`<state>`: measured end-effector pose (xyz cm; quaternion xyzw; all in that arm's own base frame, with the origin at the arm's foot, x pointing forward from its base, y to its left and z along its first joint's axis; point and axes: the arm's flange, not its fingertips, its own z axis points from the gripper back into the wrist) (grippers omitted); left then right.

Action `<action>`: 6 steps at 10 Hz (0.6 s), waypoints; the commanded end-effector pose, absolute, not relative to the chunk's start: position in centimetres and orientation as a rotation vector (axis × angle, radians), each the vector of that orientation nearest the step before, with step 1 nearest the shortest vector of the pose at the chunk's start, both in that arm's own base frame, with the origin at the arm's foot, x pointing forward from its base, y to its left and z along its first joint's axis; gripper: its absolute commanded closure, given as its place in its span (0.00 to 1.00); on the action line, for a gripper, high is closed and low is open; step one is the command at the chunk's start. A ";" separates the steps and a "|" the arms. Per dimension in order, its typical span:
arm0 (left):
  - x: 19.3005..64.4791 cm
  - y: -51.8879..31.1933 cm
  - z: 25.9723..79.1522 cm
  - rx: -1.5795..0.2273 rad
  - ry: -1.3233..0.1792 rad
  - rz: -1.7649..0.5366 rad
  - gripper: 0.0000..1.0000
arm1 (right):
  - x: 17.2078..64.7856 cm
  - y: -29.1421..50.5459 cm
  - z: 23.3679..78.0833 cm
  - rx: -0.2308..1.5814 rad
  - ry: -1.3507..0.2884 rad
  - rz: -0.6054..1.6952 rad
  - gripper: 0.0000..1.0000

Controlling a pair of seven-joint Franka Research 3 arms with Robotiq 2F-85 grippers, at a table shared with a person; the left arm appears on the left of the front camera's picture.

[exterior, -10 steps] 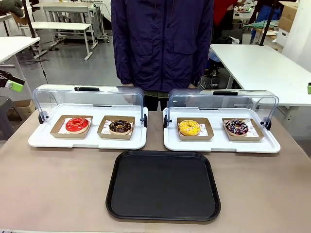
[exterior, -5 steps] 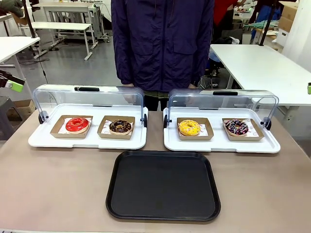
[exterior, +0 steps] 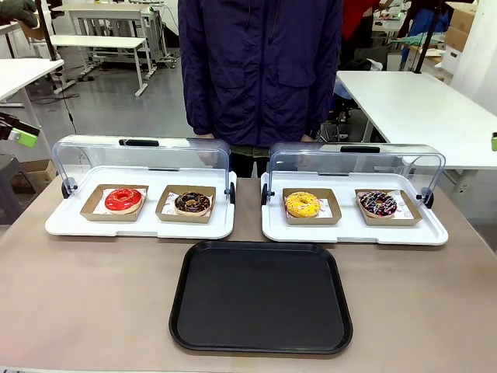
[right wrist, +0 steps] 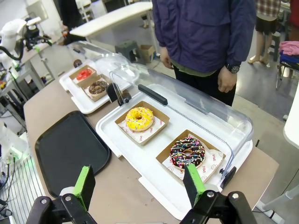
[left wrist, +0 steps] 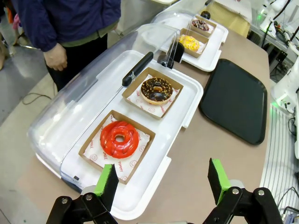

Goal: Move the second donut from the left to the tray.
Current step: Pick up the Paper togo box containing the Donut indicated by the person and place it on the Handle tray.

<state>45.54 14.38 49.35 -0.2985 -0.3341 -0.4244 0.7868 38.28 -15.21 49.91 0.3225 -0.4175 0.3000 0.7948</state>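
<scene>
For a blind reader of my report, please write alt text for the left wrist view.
The open left gripper points toward a white tray with a red donut and, behind it, a chocolate donut, each in a cardboard holder. A black tray lies to the right, and a person stands at the upper left.

Front view: the person (exterior: 260,70) is cut off below the shoulders by the top edge; legs hidden behind the table (exterior: 93,295). Left wrist view: we cannot read the print on the paper (left wrist: 140,94) under the chocolate donut (left wrist: 156,90); too small.
</scene>
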 end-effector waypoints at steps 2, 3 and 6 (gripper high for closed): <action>45.5 14.3 49.4 -0.653 -0.724 -0.921 0.00 | 38.7 -15.3 50.0 0.696 -0.928 0.663 0.00; 45.5 14.3 49.4 -0.653 -0.724 -0.921 0.00 | 38.7 -15.3 50.0 0.696 -0.928 0.663 0.00; 45.5 14.3 49.4 -0.653 -0.724 -0.921 0.00 | 38.7 -15.3 50.0 0.696 -0.928 0.663 0.00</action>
